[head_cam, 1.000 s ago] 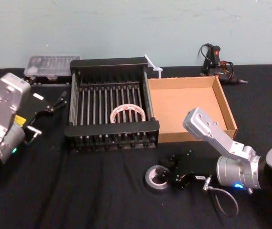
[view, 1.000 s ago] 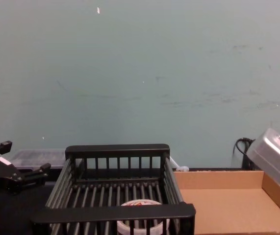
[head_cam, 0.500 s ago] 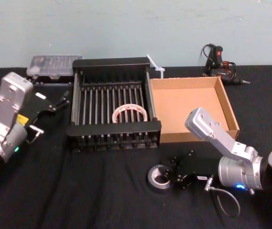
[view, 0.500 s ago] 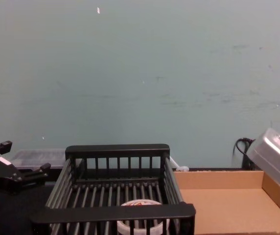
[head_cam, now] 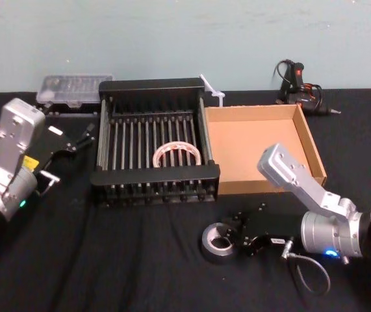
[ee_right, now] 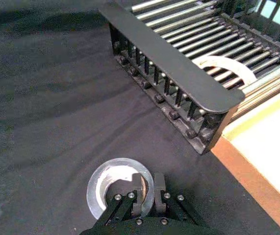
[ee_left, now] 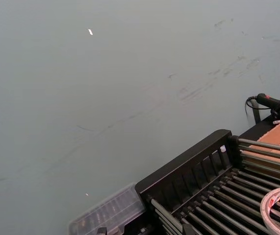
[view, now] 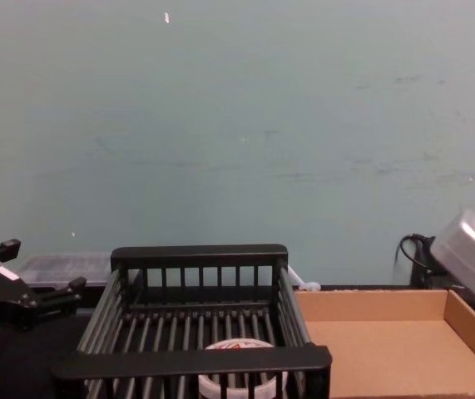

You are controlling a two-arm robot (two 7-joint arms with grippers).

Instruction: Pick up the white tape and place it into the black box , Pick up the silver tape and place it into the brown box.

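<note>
The silver tape (head_cam: 215,242) lies on the black cloth in front of the black box (head_cam: 154,175). My right gripper (head_cam: 236,235) is at the roll's right side. In the right wrist view the right gripper (ee_right: 148,190) is shut on the wall of the silver tape (ee_right: 115,182), one finger inside the ring and one outside. The white tape (head_cam: 175,155) lies flat on the bars inside the black box; the chest view shows the white tape (view: 239,347) behind the front rim. To the crate's right sits the brown box (head_cam: 308,140), with nothing in it. My left gripper (head_cam: 78,139) hangs open left of the crate.
A clear plastic case (head_cam: 73,88) stands behind the crate at the back left. A black corded tool (head_cam: 297,83) lies behind the brown box, and a small white piece (head_cam: 210,88) sits between the two boxes' back corners.
My right arm's elbow has drifted right and slightly up while the gripper stays at the silver tape. The left arm and the white tape have not moved.
</note>
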